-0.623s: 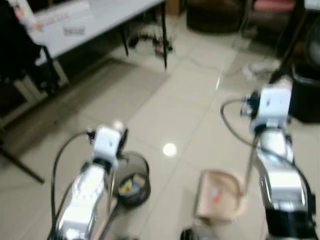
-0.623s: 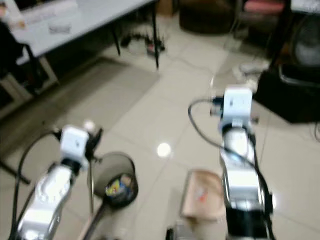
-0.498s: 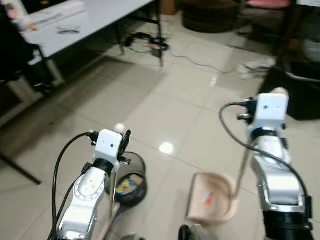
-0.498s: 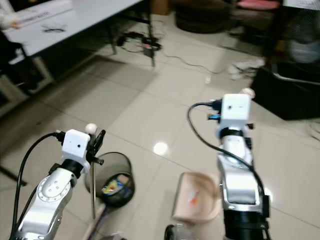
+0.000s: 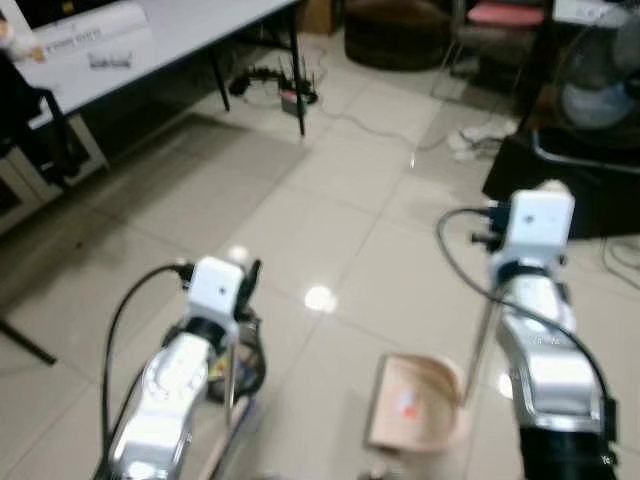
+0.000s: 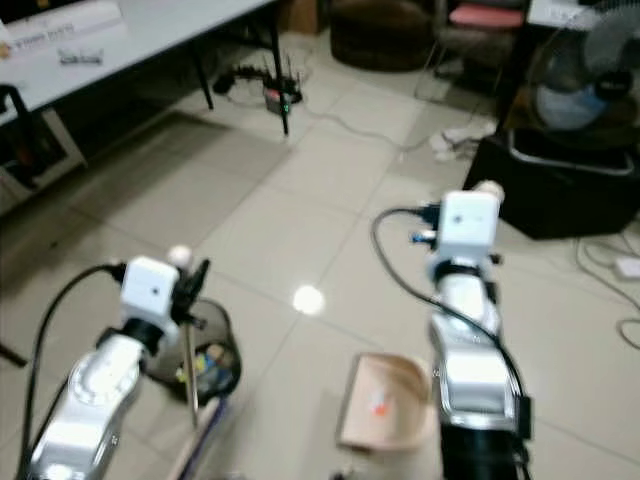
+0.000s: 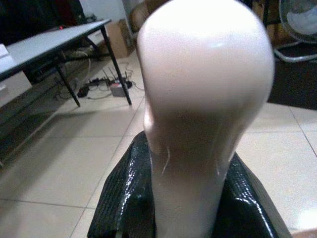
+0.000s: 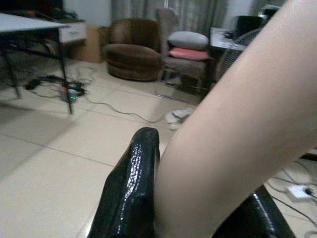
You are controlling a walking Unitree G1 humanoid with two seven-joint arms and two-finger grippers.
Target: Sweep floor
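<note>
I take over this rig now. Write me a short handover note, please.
Left end effector: shut on the broom handle, beside the small bin.
Right end effector: shut on the dustpan handle.
Dustpan rests on the tile floor before the robot; a small orange scrap already lies in it.
Left: empty the pan into the bin, probably, then sweep on.

pale tiled floor point(image 6: 300, 215) carries a dustpan point(image 6: 385, 405), a dark waste bin point(image 6: 205, 355), cables point(image 6: 355, 125) and a fan point(image 6: 585, 95).
</note>
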